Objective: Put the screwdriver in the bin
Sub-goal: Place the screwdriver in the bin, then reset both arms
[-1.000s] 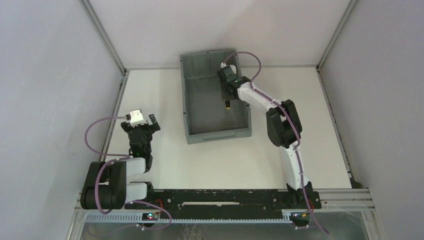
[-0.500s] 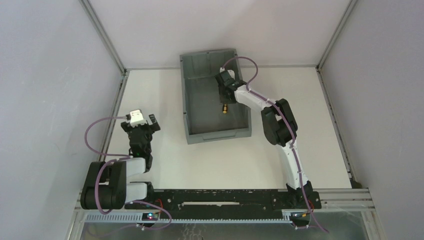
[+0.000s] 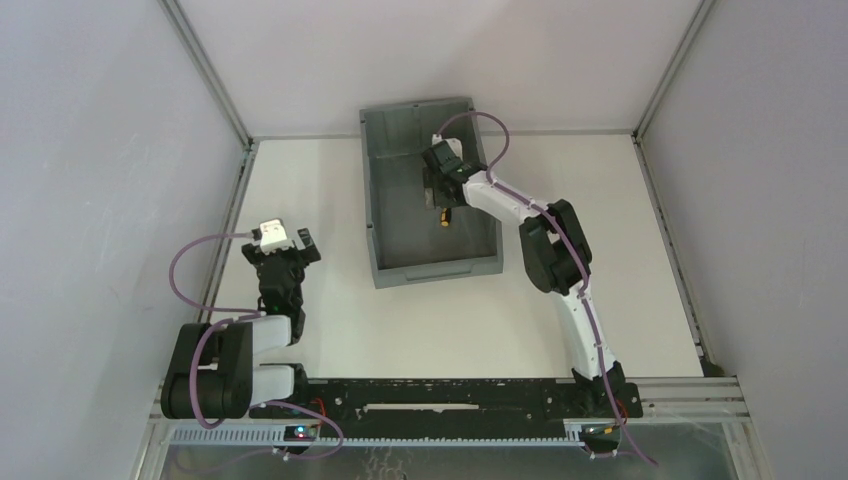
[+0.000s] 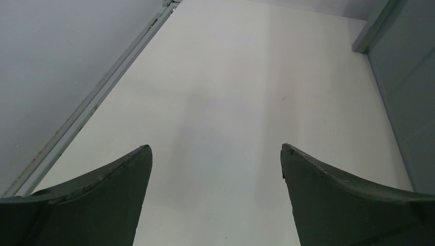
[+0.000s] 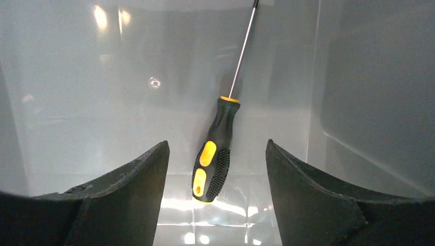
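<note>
Top external view and both wrist views, one moment of the placing task. The white table (image 3: 450, 320) carried the grey bin (image 3: 368, 190) at its far centre, the largest object present. The right arm (image 3: 560, 250) reached from the near right over the bin's right wall and down into it. The left arm (image 3: 230, 350) was folded at the near left, well apart from the bin. The left gripper (image 4: 215, 148) was spread wide over bare table, with nothing between its fingers. The right gripper (image 5: 216, 144) was likewise spread, its fingers standing either side of the screwdriver (image 5: 225, 110) and touching it on neither side. The screwdriver appeared to lie flat on the bin floor, just right of the bin's middle, pointing away from the wrist camera. On this evidence the tool was already inside the bin and released, so the task was judged essentially complete. The tool was judged light and rigid. Its black and yellow handle (image 5: 213, 154) looked ribbed and rubbery, likely to grip well. The thin, smooth shaft (image 5: 242, 48) would probably slip or roll under the fingers. Any regrasp would best close across the thick middle of the handle.
</note>
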`<state>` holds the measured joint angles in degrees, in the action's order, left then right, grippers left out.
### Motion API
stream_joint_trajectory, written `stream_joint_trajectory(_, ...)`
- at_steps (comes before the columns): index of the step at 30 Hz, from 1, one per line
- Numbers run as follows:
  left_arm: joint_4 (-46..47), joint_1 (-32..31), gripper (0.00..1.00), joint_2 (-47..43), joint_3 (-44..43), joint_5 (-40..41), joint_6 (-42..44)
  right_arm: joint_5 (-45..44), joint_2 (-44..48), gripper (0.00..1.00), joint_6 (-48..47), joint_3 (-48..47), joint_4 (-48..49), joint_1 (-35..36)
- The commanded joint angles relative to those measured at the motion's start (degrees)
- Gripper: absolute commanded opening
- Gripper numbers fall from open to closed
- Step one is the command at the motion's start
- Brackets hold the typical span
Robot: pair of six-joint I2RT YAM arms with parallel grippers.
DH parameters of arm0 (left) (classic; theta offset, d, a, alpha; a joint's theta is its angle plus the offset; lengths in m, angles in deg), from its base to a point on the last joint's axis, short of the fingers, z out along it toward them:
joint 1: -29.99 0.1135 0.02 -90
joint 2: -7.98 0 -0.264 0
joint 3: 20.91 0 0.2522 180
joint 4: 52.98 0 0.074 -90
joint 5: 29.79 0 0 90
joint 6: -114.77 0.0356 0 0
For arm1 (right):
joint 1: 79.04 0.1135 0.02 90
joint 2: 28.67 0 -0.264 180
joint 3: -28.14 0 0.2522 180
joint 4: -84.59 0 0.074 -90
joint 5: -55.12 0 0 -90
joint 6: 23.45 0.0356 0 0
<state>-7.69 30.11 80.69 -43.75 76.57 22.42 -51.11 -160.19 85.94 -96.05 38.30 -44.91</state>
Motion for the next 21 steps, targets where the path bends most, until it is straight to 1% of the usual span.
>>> stream_joint_trajectory(1,1.8,-0.3,1.0,-0.5,-1.9,0.7,1.4,-2.6,5.3,0.82,-0.7,-3.7,-1.4,1.2)
stream_joint_trajectory(3,1.8,-0.3,1.0,-0.5,-1.9,0.7,1.4,-3.4,6.9,0.91,-1.0,-4.0,-1.7,1.6)
stream_joint_trajectory(4,1.8,-0.3,1.0,-0.5,-2.0,0.7,1.4,-3.9,8.2,0.98,-1.2,-4.1,-1.8,1.9)
stream_joint_trajectory(5,1.8,-0.3,1.0,-0.5,-2.0,0.7,1.4,-4.2,9.2,0.99,-1.3,-4.2,-1.8,2.2)
stream_joint_trajectory(10,1.8,-0.3,1.0,-0.5,-2.0,0.7,1.4,-4.5,12.7,0.99,-2.7,-7.7,-4.2,3.4)
stream_joint_trajectory(17,1.8,-0.3,1.0,-0.5,-1.9,0.8,1.4,-3.2,12.5,1.0,-5.9,-21.5,-13.8,3.6)
stream_joint_trajectory(21,1.8,-0.3,1.0,-0.5,-1.9,0.7,1.4,-3.5,13.8,1.0,-7.4,-25.2,-15.6,3.6)
